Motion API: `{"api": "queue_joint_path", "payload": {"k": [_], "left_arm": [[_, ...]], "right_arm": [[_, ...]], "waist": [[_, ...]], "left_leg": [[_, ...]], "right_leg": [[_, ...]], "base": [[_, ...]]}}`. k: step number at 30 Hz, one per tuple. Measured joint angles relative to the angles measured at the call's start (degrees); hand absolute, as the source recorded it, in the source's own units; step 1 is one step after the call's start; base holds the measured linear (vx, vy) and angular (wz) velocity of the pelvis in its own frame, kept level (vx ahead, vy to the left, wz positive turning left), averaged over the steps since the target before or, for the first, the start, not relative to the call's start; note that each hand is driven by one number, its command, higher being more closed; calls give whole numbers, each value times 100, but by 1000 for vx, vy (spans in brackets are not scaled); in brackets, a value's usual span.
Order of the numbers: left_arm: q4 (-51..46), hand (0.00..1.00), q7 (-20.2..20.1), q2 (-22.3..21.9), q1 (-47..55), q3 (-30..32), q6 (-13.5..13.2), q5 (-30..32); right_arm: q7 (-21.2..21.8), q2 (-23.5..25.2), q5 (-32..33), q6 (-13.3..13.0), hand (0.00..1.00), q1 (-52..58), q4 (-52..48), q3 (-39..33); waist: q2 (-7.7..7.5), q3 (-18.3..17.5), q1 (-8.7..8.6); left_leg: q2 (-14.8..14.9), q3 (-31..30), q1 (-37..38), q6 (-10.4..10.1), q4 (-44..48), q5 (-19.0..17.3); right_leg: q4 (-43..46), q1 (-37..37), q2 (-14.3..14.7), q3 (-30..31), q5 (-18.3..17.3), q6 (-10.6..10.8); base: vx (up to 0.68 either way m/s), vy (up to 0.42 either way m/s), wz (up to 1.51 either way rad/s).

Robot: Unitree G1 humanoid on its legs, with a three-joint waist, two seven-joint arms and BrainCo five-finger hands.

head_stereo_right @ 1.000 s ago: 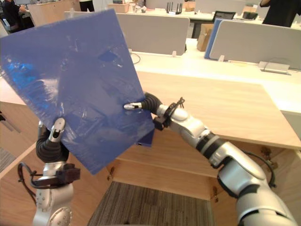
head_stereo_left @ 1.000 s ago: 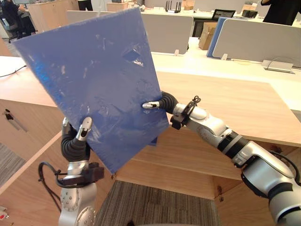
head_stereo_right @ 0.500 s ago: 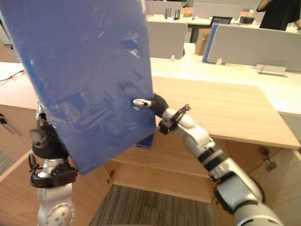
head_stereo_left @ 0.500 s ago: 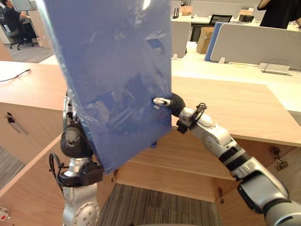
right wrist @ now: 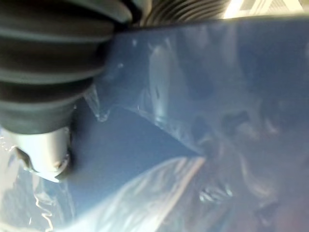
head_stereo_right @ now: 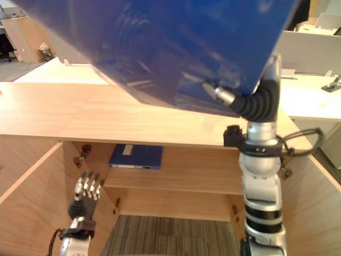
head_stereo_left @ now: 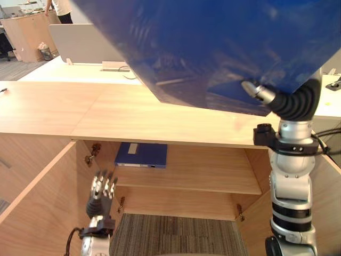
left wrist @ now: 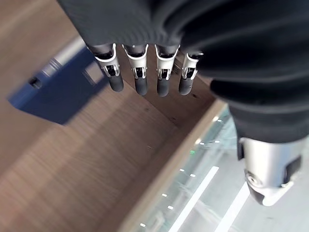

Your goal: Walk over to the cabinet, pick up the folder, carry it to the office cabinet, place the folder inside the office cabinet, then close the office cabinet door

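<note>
at the far left a pale wooden cabinet door (head_stereo_left: 32, 197) stands swung open. just beside it, low in front of the cabinet opening, the left hand (head_stereo_left: 102, 188) points upward with its fingers (left wrist: 140, 79) straight and side by side, wide and holding nothing. past them, on the light wooden shelf (head_stereo_left: 208, 176) inside the cabinet, a flat blue folder with a pale label (head_stereo_left: 141, 154) lies near the shelf's left end, under the long light wooden cabinet top (head_stereo_left: 106, 114). grey striped carpet (head_stereo_left: 176, 234) shows below the shelf.

above all this, very near the camera, the large glossy blue plastic folder (head_stereo_left: 213, 42) is held high in the air, well apart from the shelf, its lower corner hanging over the cabinet top. the right hand (head_stereo_left: 287, 104) grips it at that lower right edge: the thumb lies pressed flat on the near face, pinching the cover, while the fingers go behind the folder and are hidden. the right arm rises upright from the lower right, beside the cabinet's right wall.
</note>
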Motion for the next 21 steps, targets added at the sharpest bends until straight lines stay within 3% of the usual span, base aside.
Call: {"api": "queue_joint_path", "payload": {"k": [5,8,10,15,21], "left_arm": [[1763,0,-40,524,-75,-209,69,1355],[2967,0,-41,562,-180,-260,152,2003],[3963,0,55,597,-357,-188,305,2405],[4771,0,487,585,-455,154,603,3111],[4986,0,730,569,-421,657,690,3443]], "right_arm": [[36,-440,-786,-227,100,102,12,1217],[281,-826,-1029,-487,100,106,371,2484],[540,-1148,-1279,-578,100,-18,1123,3620],[1239,-1827,-1888,-564,100,-631,2587,5354],[1457,-1993,-2006,-519,100,-1039,3590,5902]], "waist": [[-8,-14,-18],[-49,-57,28],[-110,-85,110],[-165,-15,274],[-132,154,344]], "left_leg": [[38,171,-4,-21,0,-35],[75,296,-9,-38,1,-61],[106,421,-8,-44,1,-79],[116,509,-12,-45,0,-83],[110,514,-20,-45,1,-88]], "right_leg": [[8,-96,27,186,16,-17],[26,-174,35,317,22,-24],[34,-241,53,442,39,-47],[32,-301,74,557,80,-70],[78,-354,103,598,87,-70]], "base": [[-20,3,-20],[-3,3,-22],[-17,8,-27],[-46,11,-13],[-42,0,-4]]}}
